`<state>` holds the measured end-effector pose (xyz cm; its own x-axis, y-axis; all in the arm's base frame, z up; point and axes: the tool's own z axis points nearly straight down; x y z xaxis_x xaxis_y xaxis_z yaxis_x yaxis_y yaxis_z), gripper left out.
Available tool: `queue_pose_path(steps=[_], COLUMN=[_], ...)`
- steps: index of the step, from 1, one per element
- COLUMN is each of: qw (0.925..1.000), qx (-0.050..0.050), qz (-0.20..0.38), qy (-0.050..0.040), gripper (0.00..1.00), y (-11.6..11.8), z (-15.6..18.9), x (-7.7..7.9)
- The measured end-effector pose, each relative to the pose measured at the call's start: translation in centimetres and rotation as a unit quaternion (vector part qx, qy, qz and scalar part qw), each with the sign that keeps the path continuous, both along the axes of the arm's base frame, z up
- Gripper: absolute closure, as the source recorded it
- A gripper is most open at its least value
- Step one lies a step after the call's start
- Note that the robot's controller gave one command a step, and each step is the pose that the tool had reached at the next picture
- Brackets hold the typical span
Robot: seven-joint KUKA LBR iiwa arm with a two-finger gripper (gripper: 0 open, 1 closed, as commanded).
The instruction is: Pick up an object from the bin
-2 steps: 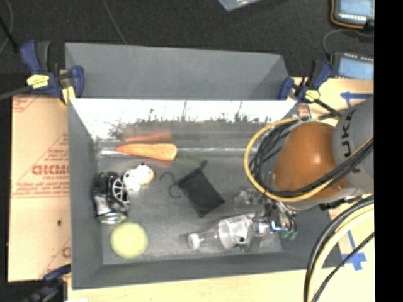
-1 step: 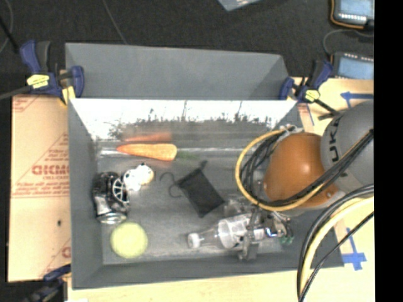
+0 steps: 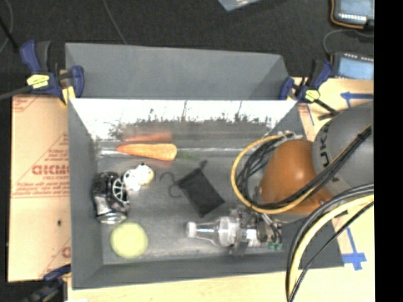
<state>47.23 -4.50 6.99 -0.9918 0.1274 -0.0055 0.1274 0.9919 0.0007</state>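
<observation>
My gripper (image 3: 257,233) is low at the bin's front right, under the orange wrist cover. It is right at the body end of a clear plastic bottle (image 3: 211,230) that lies on its side, its white cap pointing left. The bottle's right end is hidden among the gripper parts. A black fabric pouch (image 3: 199,189) with a thin cord lies just up and left of the bottle.
An orange carrot (image 3: 148,150) lies along the back wall. At the left sit a white toy (image 3: 137,177), a black-and-silver object (image 3: 109,199) and a yellow-green round disc (image 3: 129,240). Cables loop around the wrist at the right.
</observation>
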Motion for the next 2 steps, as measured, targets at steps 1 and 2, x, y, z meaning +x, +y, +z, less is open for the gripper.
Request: queue_pose_path(steps=[1, 2], qw=[1.0, 1.0], qx=[0.0, 0.0], qz=[0.0, 0.0], qy=[-0.0001, -0.0006], gripper=[1.0, 1.0], y=[0.0, -0.01], z=[0.0, 0.29], x=[0.01, -0.03])
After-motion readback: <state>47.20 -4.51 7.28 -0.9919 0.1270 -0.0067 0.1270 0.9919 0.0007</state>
